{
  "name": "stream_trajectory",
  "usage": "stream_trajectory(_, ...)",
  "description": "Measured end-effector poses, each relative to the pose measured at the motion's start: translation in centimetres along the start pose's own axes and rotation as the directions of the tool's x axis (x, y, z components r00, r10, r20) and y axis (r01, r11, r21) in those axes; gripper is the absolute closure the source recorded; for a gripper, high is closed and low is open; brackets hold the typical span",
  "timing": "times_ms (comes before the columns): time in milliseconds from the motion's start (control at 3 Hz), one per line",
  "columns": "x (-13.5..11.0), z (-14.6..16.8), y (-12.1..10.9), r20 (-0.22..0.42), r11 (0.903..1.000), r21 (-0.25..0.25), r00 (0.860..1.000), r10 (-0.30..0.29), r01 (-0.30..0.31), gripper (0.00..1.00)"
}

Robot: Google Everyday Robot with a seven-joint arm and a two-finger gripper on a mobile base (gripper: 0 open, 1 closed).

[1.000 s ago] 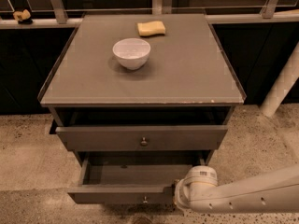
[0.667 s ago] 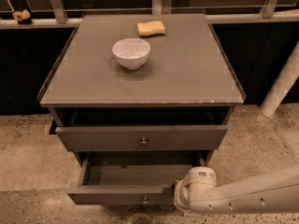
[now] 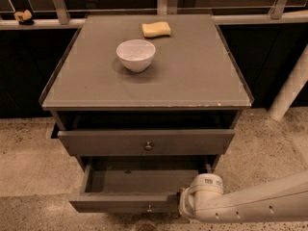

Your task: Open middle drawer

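— Where's the middle drawer (image 3: pixel 130 201)?

— Under the bench's (image 3: pixel 192 81) front edge, pulled well out past it. Its long axis runs side to side, parallel to that edge. Its flat front faces away from the bench's back edge, and its open box is in view from above. The knob (image 3: pixel 149 208) sits at the centre of the front, low in view.

— And the gripper (image 3: pixel 183 202)?

— At the right end of that front, below the bench's front right corner. The arm (image 3: pixel 260 203) reaches in from the right. Whether the gripper is spread or closed, I cannot tell; the wrist hides it.

— Above it?

— The top drawer (image 3: pixel 110 142), out only a little, its front just ahead of the bench's front edge.

— On top?

— A bowl (image 3: pixel 136 55), upright, left of centre and nearer the back edge. A sponge (image 3: pixel 156 29) lies near the middle of the back edge, apart from the bowl.

— Anything changed from a second ago?

— Only a little. The middle drawer is out slightly farther, the gripper is at the same end, and the bowl and sponge lie as they did.
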State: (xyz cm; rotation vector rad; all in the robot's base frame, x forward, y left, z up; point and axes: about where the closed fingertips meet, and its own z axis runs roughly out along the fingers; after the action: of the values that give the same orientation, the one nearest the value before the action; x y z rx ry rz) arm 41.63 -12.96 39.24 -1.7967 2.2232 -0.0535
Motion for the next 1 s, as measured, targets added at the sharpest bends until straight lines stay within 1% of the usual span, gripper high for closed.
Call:
stream_trajectory(333, -0.04, -0.14, 0.01, 0.0, 1.0, 0.0, 1.0, 0.0, 0.0, 1.0)
stream_trajectory(667, 0.08, -0.26, 0.72, -0.008, 0.9999, -0.014, 1.0, 0.003, -0.003, 1.0)
stream_trajectory(1000, 0.08, -0.27, 0.72, -0.008, 0.9999, -0.014, 1.0, 0.003, -0.003, 1.0)
